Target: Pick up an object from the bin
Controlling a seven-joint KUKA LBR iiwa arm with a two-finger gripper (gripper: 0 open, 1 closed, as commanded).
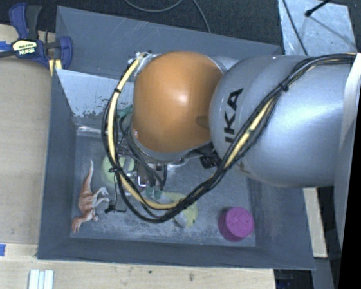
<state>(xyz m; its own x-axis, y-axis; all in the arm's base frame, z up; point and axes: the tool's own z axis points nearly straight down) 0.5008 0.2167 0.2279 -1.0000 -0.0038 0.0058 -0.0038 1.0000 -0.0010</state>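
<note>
My gripper [147, 173] hangs low over the middle of the bin floor, mostly hidden under the arm's orange cover and looped cables. Just below and right of it lies a pale yellow-green thing [184, 211], partly covered by the cables; I cannot tell whether the gripper touches it. A tan toy dinosaur [89, 199] lies to the gripper's left, near the bin's left wall. A purple round knob-like piece [235, 223] sits on the floor at the front right, apart from the gripper.
The arm reaches in from the right and covers the bin's back and right parts. A bit of pale green [109, 165] shows beside the cables, left of the gripper. Bare floor runs along the front wall between the dinosaur and the purple piece.
</note>
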